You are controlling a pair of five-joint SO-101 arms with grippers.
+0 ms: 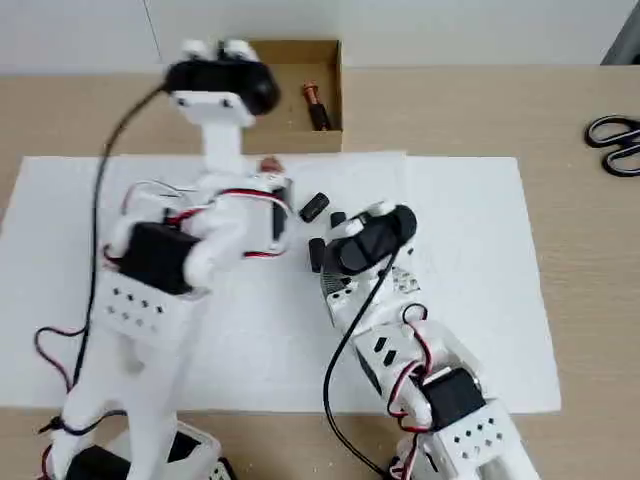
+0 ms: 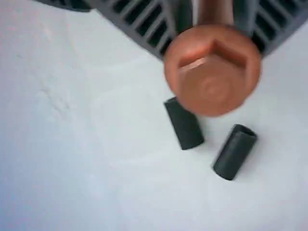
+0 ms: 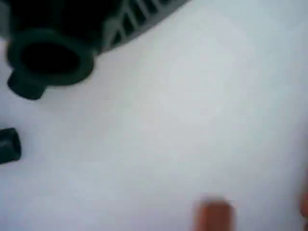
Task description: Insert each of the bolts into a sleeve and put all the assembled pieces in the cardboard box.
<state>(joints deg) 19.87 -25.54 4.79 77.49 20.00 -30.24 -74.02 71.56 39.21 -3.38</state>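
Bolt (image 2: 211, 72) clamped in left end effector (image 2: 211, 17), head outward; right end effector (image 3: 53, 29) grips a black sleeve (image 3: 48, 60).

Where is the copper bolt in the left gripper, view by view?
High view: copper bolt just below the cardboard box, over the white sheet.
Left wrist view: head toward the camera, in the left gripper, loose sleeves beyond.
Right wrist view: likely the copper blur beyond the held sleeve.
Shared landmark: white sheet.

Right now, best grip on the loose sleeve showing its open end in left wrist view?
Mid-barrel, across its round sides, from straight above. The sleeve lies flat on the white sheet, the neighbouring sleeve apart, likely leaving room either side; both ends left free.
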